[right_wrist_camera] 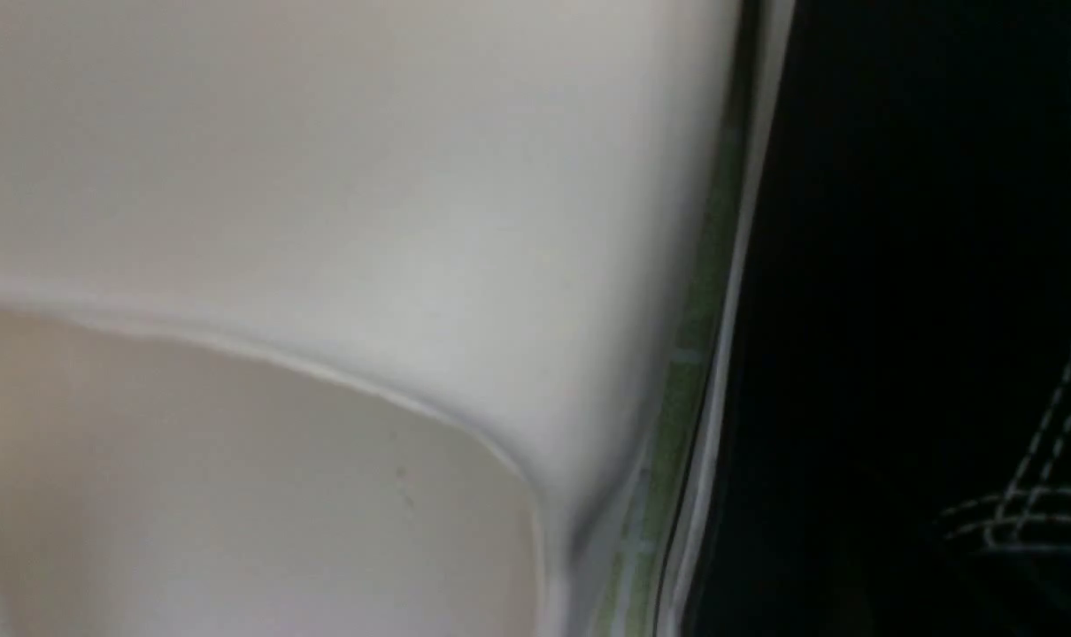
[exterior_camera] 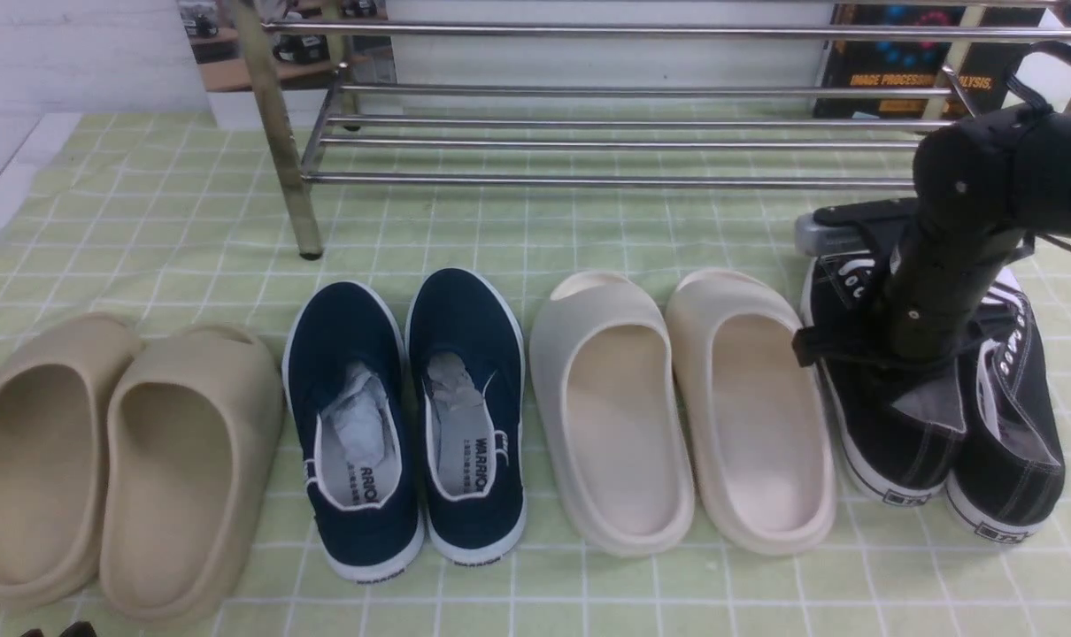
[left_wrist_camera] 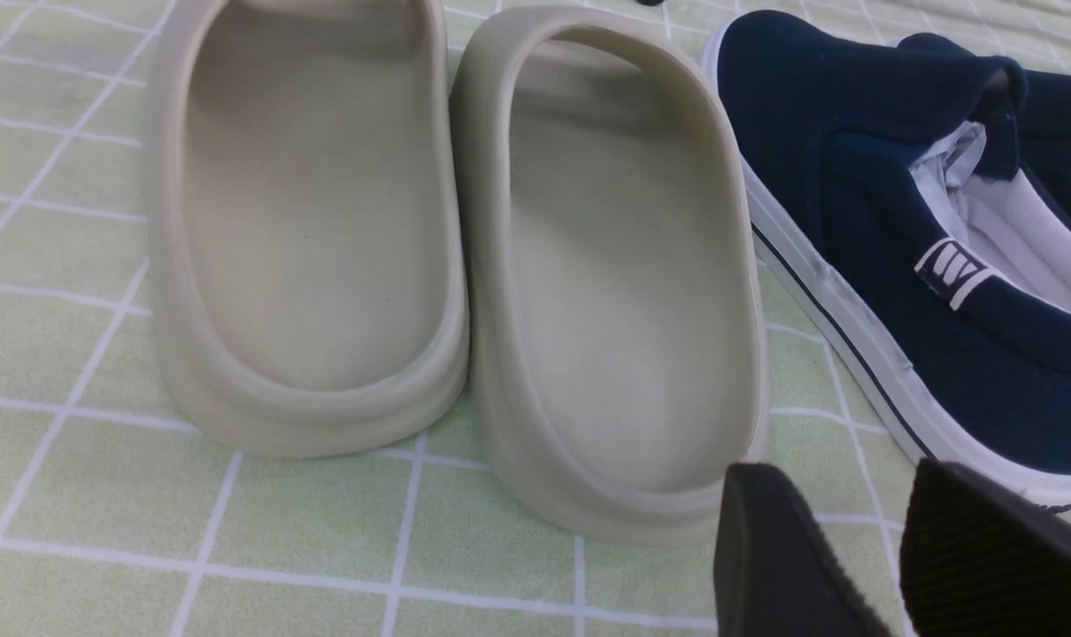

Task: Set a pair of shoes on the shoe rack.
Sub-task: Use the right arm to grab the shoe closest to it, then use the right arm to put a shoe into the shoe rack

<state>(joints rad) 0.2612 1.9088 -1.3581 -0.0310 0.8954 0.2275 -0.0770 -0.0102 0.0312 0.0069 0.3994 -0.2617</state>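
Slides (exterior_camera: 549, 354) crowd sneakers (exterior_camera: 1036, 389), right claw (exterior_camera: 898, 358) closed, hold unclear, left claw (left_wrist_camera: 841, 478) open, empty.

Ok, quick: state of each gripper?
Left gripper: open, holding nothing.
Right gripper: shut, over the black sneakers; can't tell if gripping one.

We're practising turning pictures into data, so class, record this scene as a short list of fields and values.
Goal shoes: black lace-up sneakers, on the cloth
Robot over them: right arm
Left gripper: open, near the tan slides
Rack: steel shoe rack, behind the shoe row
Other pairs: navy slip-ons, cream slides
Sneakers on rack: no
Right fingertips: hidden from view
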